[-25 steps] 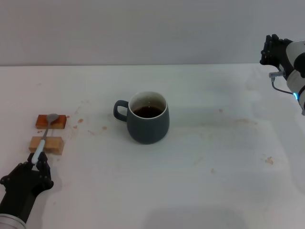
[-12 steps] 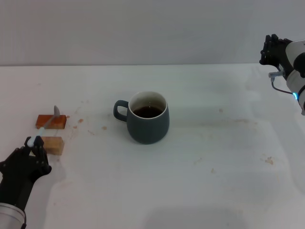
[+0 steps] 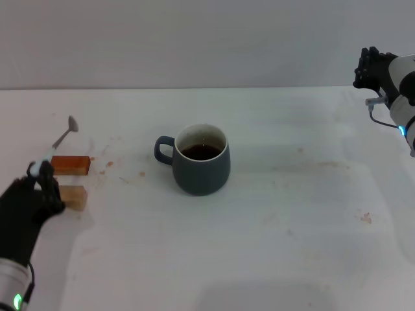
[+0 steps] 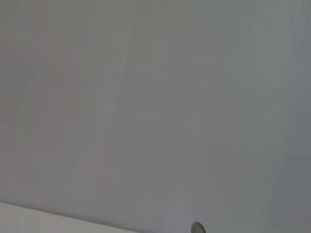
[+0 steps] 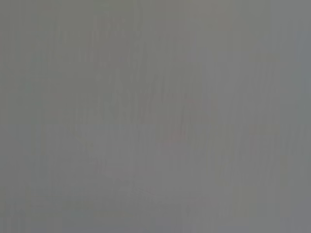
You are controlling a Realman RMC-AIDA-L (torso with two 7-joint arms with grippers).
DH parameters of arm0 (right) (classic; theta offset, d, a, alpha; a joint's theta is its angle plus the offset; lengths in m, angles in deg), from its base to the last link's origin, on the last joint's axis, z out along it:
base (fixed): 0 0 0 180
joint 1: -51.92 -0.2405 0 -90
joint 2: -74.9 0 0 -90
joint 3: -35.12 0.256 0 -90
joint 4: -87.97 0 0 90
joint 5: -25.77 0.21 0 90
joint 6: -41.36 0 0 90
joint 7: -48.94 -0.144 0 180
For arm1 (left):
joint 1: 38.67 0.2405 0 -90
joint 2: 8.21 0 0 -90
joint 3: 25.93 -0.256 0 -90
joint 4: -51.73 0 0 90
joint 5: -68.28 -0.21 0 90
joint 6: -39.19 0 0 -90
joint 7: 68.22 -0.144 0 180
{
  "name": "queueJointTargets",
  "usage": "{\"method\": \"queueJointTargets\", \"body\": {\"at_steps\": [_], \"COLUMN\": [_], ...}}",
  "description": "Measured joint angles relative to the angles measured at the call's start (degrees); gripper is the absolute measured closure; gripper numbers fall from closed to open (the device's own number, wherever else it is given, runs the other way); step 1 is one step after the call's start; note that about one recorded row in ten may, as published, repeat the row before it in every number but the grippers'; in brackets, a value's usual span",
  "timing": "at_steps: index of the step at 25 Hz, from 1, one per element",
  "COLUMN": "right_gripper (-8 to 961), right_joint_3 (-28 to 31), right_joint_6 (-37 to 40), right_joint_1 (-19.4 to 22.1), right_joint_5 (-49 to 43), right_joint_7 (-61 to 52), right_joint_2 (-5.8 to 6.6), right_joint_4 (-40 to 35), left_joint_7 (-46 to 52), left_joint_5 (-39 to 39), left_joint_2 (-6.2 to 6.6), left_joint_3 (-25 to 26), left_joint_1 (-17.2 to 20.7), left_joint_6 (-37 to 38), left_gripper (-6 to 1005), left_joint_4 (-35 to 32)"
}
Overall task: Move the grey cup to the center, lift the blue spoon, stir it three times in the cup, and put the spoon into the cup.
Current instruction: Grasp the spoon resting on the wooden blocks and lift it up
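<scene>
Left gripper (image 3: pixel 40 176): black, at the near left edge of the tabletop (image 3: pixel 279 214), closed on the pale handle end of the blue spoon (image 3: pixel 57 144).

Blue spoon: held clear of the tabletop, tilted, handle low in the gripper and grey bowl uppermost, pointing away from the robot and slightly toward the centre. In the left wrist view only the rounded bowl tip (image 4: pixel 197 227) shows at the picture's edge against a plain wall.

Change from earlier frames: one second ago the spoon lay across both blocks with its bowl on the orange block; half a second ago it was partly raised; now it is fully off the blocks, and the gripper sits higher and closer to the left edge.

Orange block (image 3: pixel 70 164): flat on the tabletop just beside the gripper, under the raised spoon. Unmoved.

Tan block (image 3: pixel 73 197): just nearer the robot than the orange one, its left end hidden by the gripper. Unmoved.

Grey cup (image 3: pixel 201 159): upright near the middle of the tabletop, well apart from the spoon, loop handle toward the robot's left, dark liquid inside. Unmoved. Nothing lies between the cup and the blocks but small brown stains on the tabletop.

Right gripper (image 3: pixel 368 67): raised at the far right edge, away from all objects; nearly closed. Position unchanged. Right wrist view shows only blank grey.
</scene>
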Motion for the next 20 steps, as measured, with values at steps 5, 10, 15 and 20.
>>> {"method": "queueJointTargets", "body": {"at_steps": [5, 10, 15, 20], "right_gripper": [872, 872, 873, 873], "right_joint_3": [0.0, 0.0, 0.0, 0.4], "right_joint_6": [0.0, 0.0, 0.0, 0.0], "right_joint_1": [0.0, 0.1, 0.1, 0.3], "right_joint_5": [0.0, 0.0, 0.0, 0.0], "right_joint_7": [0.0, 0.0, 0.0, 0.0], "right_joint_2": [-0.03, -0.04, -0.04, -0.04], "right_joint_4": [0.0, 0.0, 0.0, -0.2], "left_joint_7": [5.8, 7.9, 8.3, 7.7], "left_joint_5": [-0.2, -0.6, -5.0, -8.6], "left_joint_2": [6.67, 12.48, 13.65, 12.18], "left_joint_3": [0.8, 4.1, 11.2, 17.4], "left_joint_1": [0.3, 1.2, 3.2, 3.2], "left_joint_6": [-8.7, -19.7, -33.9, -50.7], "left_gripper": [861, 865, 868, 872], "left_joint_4": [11.6, 23.5, 34.6, 43.8]}}
